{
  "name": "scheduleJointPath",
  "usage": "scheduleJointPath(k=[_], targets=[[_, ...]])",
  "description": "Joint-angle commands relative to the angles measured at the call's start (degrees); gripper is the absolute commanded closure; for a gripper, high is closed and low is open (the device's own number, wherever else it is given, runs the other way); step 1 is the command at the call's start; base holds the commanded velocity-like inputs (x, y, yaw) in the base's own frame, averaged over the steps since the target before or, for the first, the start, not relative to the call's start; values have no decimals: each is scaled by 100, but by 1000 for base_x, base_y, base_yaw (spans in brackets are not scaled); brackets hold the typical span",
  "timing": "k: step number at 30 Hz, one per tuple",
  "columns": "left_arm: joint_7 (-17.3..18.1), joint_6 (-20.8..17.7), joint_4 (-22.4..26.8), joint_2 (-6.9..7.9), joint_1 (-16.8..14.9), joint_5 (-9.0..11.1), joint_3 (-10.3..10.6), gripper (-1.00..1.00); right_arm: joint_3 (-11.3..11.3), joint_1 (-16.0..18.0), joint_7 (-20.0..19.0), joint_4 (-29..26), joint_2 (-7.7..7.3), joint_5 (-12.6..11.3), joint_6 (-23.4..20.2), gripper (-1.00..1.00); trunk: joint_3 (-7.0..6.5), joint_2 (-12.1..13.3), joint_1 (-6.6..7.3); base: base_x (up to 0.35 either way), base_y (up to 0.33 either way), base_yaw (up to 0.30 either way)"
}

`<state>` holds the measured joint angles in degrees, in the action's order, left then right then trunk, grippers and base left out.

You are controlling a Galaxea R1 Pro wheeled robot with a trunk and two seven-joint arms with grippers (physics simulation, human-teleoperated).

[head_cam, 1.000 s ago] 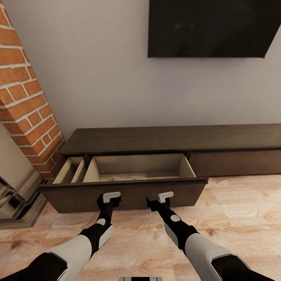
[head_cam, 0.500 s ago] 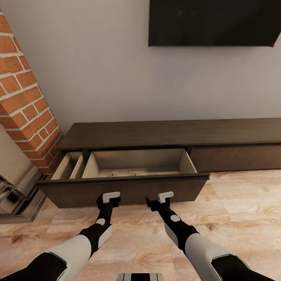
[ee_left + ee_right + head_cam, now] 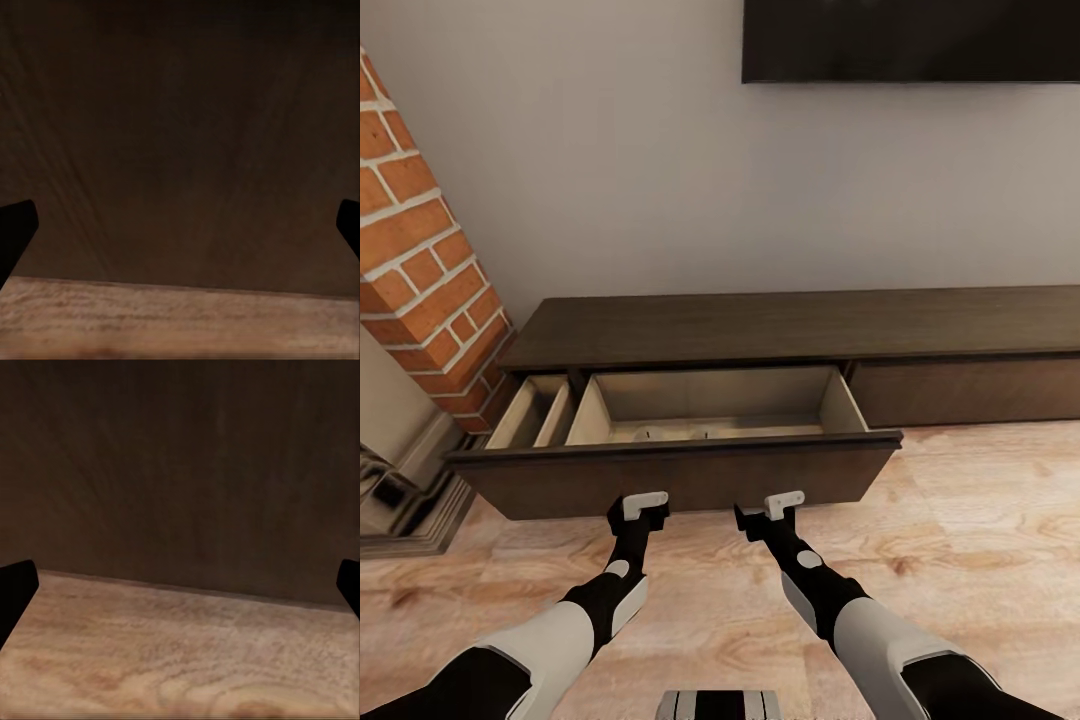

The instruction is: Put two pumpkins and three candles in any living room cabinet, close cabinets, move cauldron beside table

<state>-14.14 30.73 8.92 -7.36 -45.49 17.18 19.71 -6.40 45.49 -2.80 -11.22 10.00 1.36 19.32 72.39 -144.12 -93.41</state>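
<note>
The long dark brown cabinet [image 3: 800, 325] stands against the wall with its wide left drawer [image 3: 675, 475] pulled out. The drawer's pale inside has a narrow side compartment [image 3: 538, 412]. Two small pale shapes [image 3: 645, 434] lie low behind the drawer front; I cannot tell whether they are candles. My left gripper [image 3: 643, 506] and right gripper [image 3: 765, 510] hover just before the drawer front, both open and holding nothing. In the wrist views, the left gripper [image 3: 180, 232] and right gripper [image 3: 180, 592] face the dark front panel just above the floor. Pumpkins, cauldron and table are out of view.
A brick fireplace column [image 3: 420, 250] with a stone hearth [image 3: 400, 490] stands at the left, close to the drawer's corner. A dark TV [image 3: 910, 40] hangs on the wall above. The cabinet's right door panel [image 3: 960, 390] is shut. Wooden floor [image 3: 980, 540] stretches to the right.
The whole picture has shifted upward and the drawer looks slightly larger, so the camera has moved. Both arms keep their place in the view. The drawer stays pulled out.
</note>
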Motion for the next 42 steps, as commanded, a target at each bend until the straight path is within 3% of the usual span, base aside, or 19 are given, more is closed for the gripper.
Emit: scheduleJointPath(k=[1,16,42], targets=[[-35,17,-4,0,-4,32,50,-100,-2,4,-3,6,0,14,19,-100,4,-2,1,0,0,0],[-36,7,-13,6,-4,31,49,-100,-2,4,-1,6,0,14,19,-100,4,-2,1,181,-54,0],[-36,4,-13,6,-4,31,48,-100,-2,4,-10,6,0,14,19,-100,4,-2,1,80,-3,0]])
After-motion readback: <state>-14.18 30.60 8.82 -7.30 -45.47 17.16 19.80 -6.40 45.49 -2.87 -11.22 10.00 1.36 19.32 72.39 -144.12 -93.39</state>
